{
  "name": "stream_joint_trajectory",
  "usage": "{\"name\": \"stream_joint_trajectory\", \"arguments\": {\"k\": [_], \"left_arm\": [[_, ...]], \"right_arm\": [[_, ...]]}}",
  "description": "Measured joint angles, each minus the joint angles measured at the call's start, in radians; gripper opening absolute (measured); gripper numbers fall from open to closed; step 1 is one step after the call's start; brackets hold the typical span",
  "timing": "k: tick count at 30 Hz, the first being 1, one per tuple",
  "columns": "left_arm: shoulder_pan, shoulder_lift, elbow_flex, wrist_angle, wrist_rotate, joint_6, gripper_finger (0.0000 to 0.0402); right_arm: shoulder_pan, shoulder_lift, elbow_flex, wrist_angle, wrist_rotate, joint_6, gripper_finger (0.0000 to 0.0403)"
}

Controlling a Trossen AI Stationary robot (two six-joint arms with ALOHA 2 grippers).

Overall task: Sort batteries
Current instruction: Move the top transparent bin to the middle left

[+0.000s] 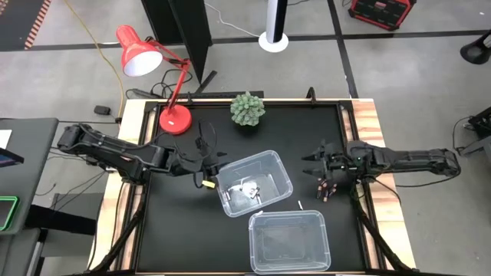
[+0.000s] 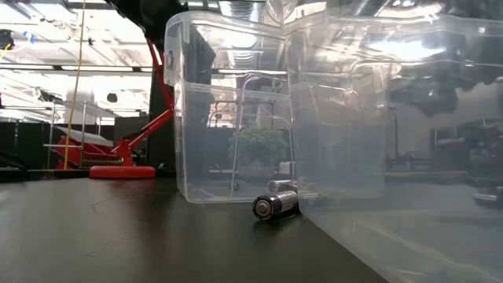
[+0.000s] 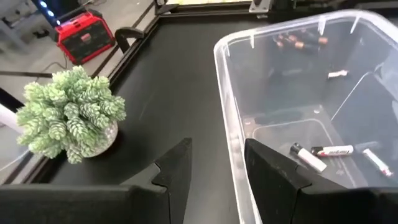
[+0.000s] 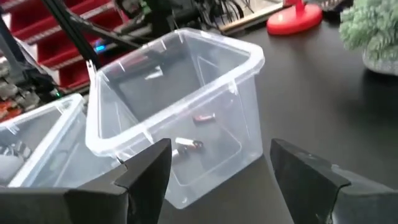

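Clear bin is flanked by two claws; batteries are seen inside. Left claw and right claw are both spread, nothing held.

Red desk lamp stood at far-left corner of black tabletop, round base on the mat, shade hanging out past the table edge. Small green potted plant sat near the far edge, approx. centre, just beside the lamp base. White cylindrical stand on the floor beyond the table; red toolbox further back on the right. Yellow cable ran across the floor behind the lamp.
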Motion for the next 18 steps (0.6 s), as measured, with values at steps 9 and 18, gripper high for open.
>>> {"name": "stream_joint_trajectory", "arguments": {"k": [9, 18], "left_arm": [[-0.014, -0.011, 0.000, -0.003, -0.002, -0.095, 0.0141], [-0.080, -0.011, 0.000, -0.019, -0.001, -0.139, 0.0141]], "right_arm": [[0.000, 0.047, 0.071, -0.084, 0.085, -0.105, 0.0292], [0.058, 0.138, 0.220, -0.259, 0.108, -0.107, 0.0292]]}}
